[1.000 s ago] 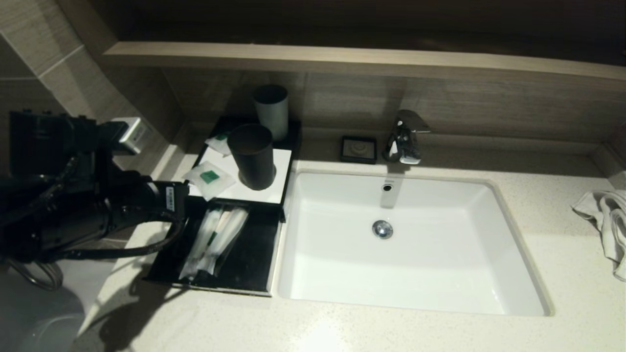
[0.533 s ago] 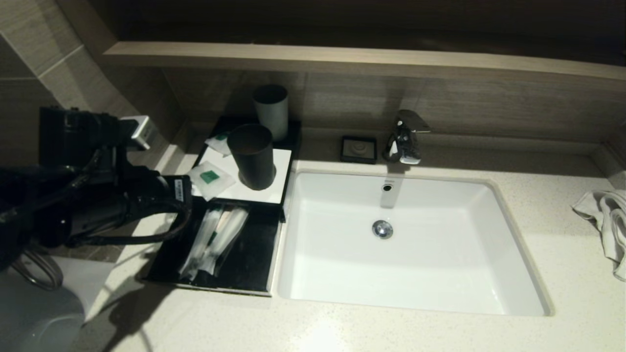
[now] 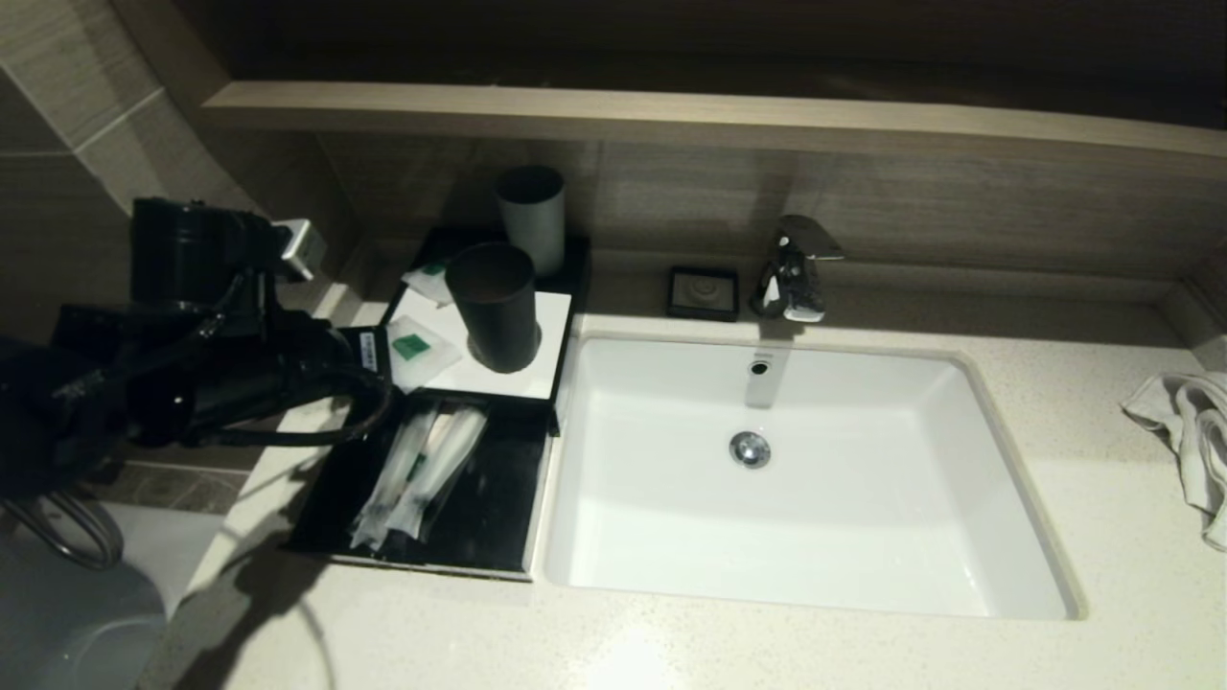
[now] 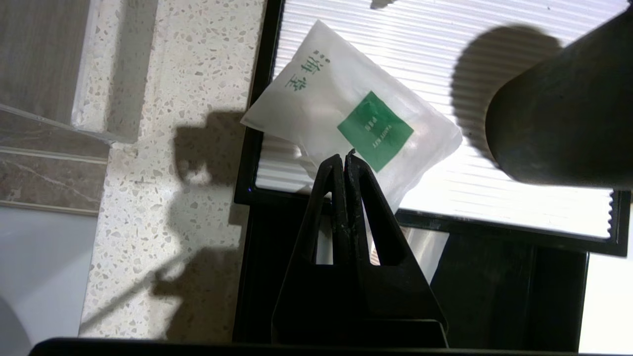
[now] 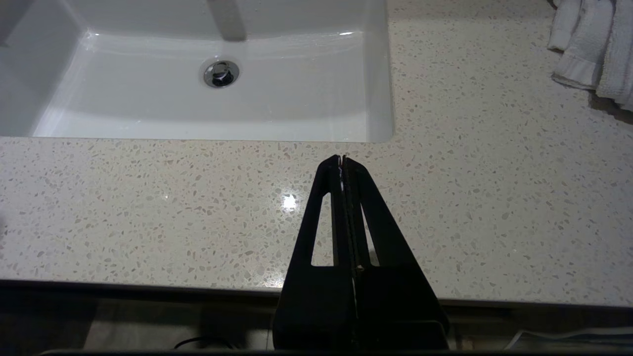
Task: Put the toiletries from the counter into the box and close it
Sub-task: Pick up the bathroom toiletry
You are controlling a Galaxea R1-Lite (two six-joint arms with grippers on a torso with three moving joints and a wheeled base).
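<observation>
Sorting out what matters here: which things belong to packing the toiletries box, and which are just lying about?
Job:
near square sachet
far square sachet
long sachets
box
open drawer
left gripper

Lying about:
black cup
grey cup
soap dish
towel
faucet

The counter (image 5: 494, 173) is off-white stone speckled with tan and grey flecks. The sachet (image 4: 346, 123) is translucent white with a green square label. The box (image 3: 498, 498) is black, its top panel (image 4: 494, 29) white with fine ribbing. At three o'clock lies a white towel (image 3: 1189, 431).
</observation>
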